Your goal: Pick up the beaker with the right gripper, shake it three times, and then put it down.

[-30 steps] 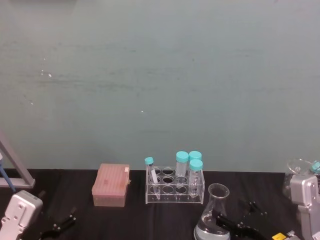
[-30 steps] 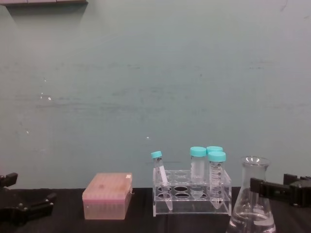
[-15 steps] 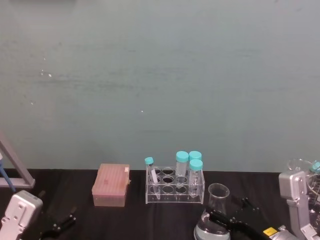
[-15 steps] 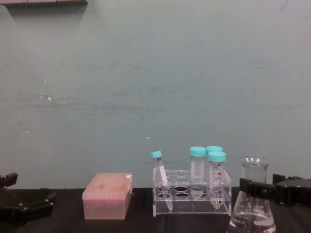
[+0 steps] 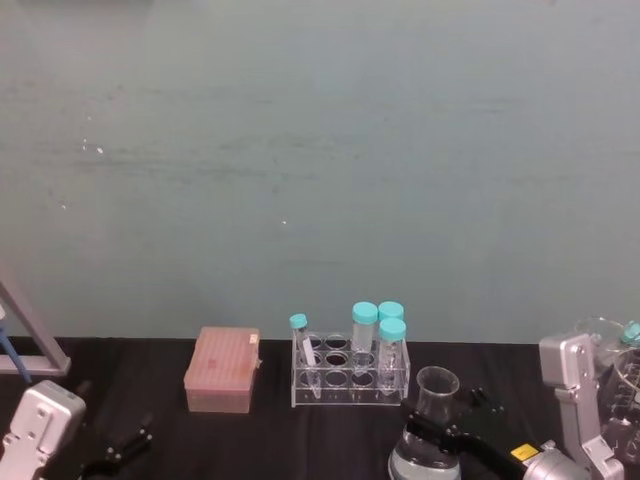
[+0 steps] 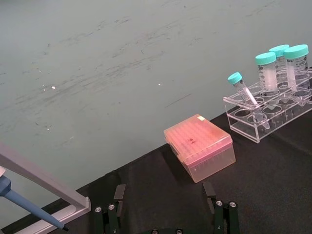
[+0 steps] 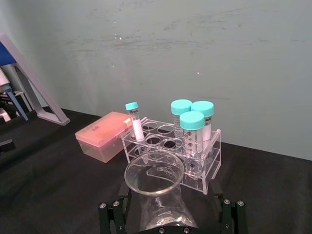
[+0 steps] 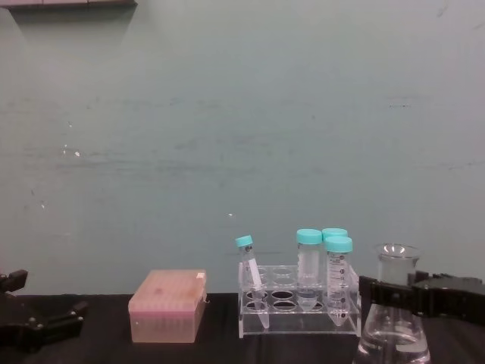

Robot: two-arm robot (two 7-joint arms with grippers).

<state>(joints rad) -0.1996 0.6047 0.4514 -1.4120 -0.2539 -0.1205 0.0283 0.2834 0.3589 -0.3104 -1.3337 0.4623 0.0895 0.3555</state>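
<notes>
We see the right gripper (image 7: 169, 195) with its two black fingers (image 7: 116, 209) spread apart, one on each side of the beaker's neck, and a gap shows between glass and finger, so it straddles the neck without clamping it. In the chest view one finger crosses in front of the neck just under the flared rim. The beaker (image 8: 392, 337) stands upright on the black table (image 5: 330, 440) with clear liquid in its wide base, at about five o'clock from the clear tube rack (image 8: 299, 307) and close beside it. The rack holds teal-capped tubes (image 8: 311, 258), three upright and a slimmer one leaning at its nine o'clock end. A pink lidded box (image 8: 168, 305) sits at nine o'clock from the rack, a little apart. The left gripper (image 6: 164, 195) rests low over the table near the seven o'clock corner of the head view, fingers wide apart and holding nothing. A pipette stand (image 6: 39, 175) lies beyond it at nine o'clock.
</notes>
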